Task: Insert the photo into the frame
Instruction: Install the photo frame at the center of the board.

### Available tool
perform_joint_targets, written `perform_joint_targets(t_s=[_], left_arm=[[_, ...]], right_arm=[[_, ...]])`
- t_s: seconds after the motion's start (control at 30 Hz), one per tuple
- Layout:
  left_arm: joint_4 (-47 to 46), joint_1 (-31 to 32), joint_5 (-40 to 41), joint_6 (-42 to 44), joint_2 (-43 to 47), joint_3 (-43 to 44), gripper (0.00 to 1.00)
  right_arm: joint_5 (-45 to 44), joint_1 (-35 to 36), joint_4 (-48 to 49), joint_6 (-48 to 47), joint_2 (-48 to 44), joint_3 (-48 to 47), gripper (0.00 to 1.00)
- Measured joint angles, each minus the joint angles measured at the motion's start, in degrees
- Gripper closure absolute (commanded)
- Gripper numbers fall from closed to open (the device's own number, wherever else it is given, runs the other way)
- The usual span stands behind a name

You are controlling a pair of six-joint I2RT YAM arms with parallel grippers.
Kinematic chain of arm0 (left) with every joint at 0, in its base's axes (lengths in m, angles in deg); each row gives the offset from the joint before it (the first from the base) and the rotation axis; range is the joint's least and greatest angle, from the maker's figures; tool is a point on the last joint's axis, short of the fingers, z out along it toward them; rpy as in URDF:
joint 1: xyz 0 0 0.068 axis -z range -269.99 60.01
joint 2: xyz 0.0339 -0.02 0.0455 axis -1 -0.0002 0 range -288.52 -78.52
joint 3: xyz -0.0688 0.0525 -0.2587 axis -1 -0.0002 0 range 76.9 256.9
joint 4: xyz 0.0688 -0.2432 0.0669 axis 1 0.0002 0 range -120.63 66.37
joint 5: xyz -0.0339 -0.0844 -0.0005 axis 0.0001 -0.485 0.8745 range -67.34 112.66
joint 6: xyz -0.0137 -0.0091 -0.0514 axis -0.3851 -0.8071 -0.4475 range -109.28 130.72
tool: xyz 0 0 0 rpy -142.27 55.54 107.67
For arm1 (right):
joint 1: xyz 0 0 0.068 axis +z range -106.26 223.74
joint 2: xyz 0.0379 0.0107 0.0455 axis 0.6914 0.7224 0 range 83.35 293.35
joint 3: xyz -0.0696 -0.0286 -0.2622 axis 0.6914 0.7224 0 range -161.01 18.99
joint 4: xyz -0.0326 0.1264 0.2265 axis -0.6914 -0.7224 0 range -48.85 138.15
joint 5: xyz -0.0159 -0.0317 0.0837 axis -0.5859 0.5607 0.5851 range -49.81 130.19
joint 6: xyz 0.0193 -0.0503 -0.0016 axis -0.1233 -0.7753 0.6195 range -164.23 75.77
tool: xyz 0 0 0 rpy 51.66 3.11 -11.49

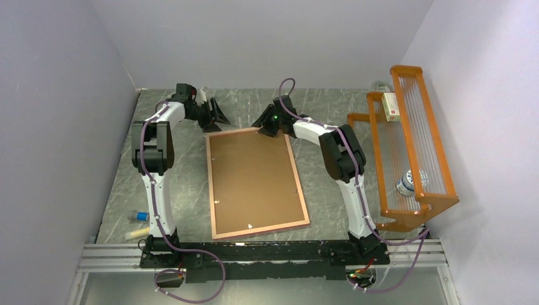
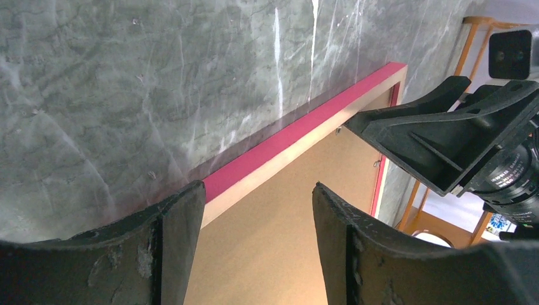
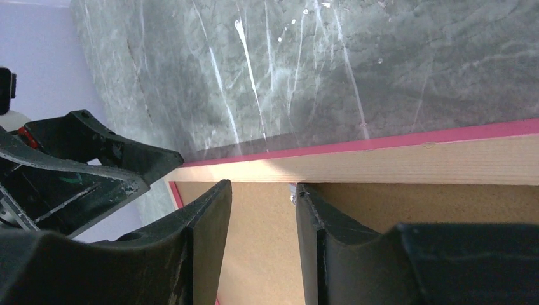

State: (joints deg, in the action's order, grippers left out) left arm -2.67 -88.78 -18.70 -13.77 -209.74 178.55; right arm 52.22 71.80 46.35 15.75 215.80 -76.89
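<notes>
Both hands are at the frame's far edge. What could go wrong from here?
The right hand sits over a small tab on the frame; closing could miss it.
The left hand is open close by, so the hands could collide.
A push could slide the frame on the table.

Top view: bright, even, diffuse overhead light; sharp throughout; lilac cast on walls; faint soft shadows under arms on counter [image 1: 191, 190]. Wrist views: white glare streaks across glossy counter; dark band on counter beside pink edge of frame [image 2: 299, 136]. Fingers [image 2: 171, 248] of left hand [image 2: 257, 190] soft, close to lens; fingers [image 3: 203, 248] of right hand [image 3: 262, 189] likewise blurred. Lower right of left wrist view filled by dark finger.
</notes>
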Motion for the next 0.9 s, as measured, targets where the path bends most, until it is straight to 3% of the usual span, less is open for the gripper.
perform_joint_targets(t_s=[0.27,0.43,0.7,0.9], left_arm=[[4.35,0.00,1.77,-0.22,-0.42,4.98,0.30],[4.94,-0.13,2.95,-0.39,-0.42,7.58,0.30],[8.15,-0.52,6.78,-0.46,-0.42,8.11,0.30],[10.36,-1.70,11.69,-1.14,1.31,5.01,0.29]], right_arm=[[0.13,-0.22,-0.63,-2.01,0.04,-0.87,0.46],[-3.02,-0.24,-6.25,-5.07,-1.11,-2.47,0.46],[-2.93,-0.50,-9.31,-6.40,-1.53,-2.64,0.63],[0.90,-0.52,-8.52,-6.43,-1.20,-2.86,0.70]])
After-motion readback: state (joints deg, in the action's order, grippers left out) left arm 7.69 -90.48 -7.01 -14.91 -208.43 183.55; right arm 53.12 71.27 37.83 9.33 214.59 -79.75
